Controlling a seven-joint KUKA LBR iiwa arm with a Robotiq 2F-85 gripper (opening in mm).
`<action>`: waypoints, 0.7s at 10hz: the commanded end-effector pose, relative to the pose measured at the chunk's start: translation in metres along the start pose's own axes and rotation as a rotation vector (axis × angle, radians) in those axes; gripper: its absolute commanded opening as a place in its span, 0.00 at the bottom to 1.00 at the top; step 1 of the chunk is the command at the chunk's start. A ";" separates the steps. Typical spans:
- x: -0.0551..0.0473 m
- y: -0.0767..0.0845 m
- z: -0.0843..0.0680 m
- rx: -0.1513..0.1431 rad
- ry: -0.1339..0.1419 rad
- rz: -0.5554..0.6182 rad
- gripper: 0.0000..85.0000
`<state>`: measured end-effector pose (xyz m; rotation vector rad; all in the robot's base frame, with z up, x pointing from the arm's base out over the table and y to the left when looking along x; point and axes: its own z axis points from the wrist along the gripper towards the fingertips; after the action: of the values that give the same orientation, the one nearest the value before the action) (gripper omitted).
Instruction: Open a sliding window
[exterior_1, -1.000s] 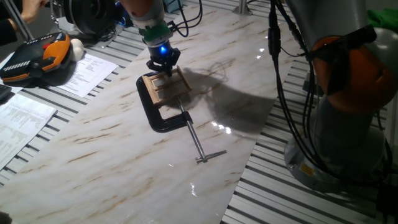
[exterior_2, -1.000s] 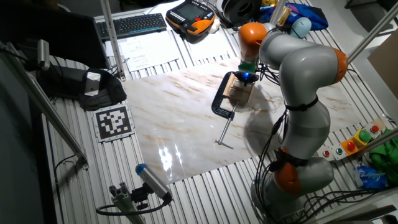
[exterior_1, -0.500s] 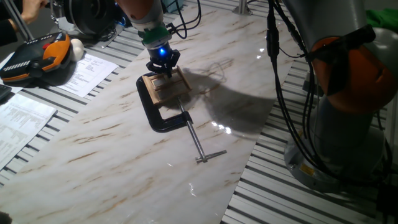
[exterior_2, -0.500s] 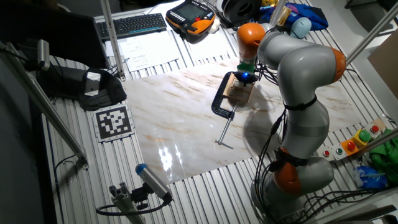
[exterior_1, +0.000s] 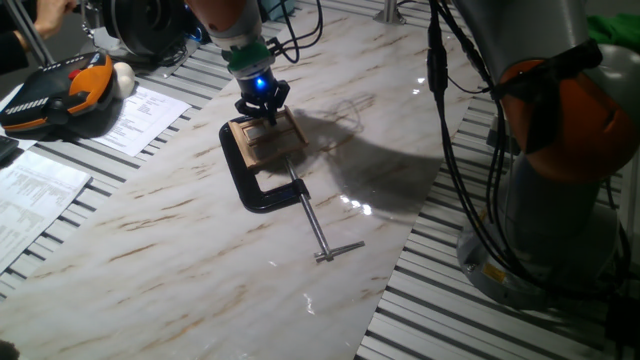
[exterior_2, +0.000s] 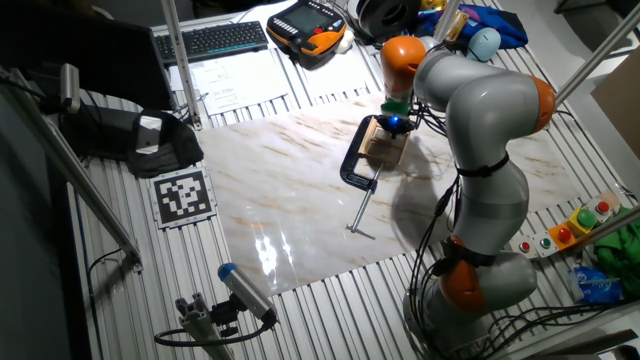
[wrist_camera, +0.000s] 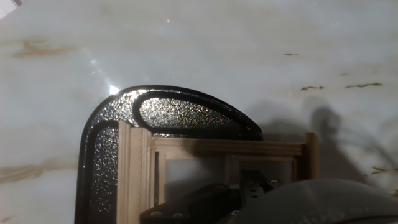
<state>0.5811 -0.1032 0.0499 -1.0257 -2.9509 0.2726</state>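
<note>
The small light-tan wooden sliding window (wrist_camera: 211, 155) has pale panes between tan bars. Around it, beneath the black gripper (exterior_1: 262, 112) with its blue glowing light, lies a black, pebbled-finish C-clamp (wrist_camera: 168, 115) with a silvery steel screw (exterior_1: 315, 225). Under both spreads a white marble-patterned tabletop (exterior_1: 180, 250) streaked with brown veins. The arm (exterior_2: 480, 110) above is grey with orange joints.

Robotics lab bench.
Marked as such by a ribbed aluminium table (exterior_2: 120, 270) topped with a marble-look board (exterior_2: 300, 190), a printed fiducial tag (exterior_2: 183, 195), an orange teach pendant (exterior_2: 305, 22), a keyboard (exterior_2: 222, 39), loose cables (exterior_1: 470, 170), button boxes (exterior_2: 580, 222), printed sheets (exterior_1: 35, 190).
</note>
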 end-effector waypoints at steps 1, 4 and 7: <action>0.000 0.000 0.001 0.000 0.000 0.000 0.00; 0.000 0.000 0.001 0.003 -0.001 0.002 0.00; 0.000 0.000 0.001 0.007 -0.001 0.007 0.00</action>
<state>0.5811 -0.1037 0.0491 -1.0349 -2.9462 0.2831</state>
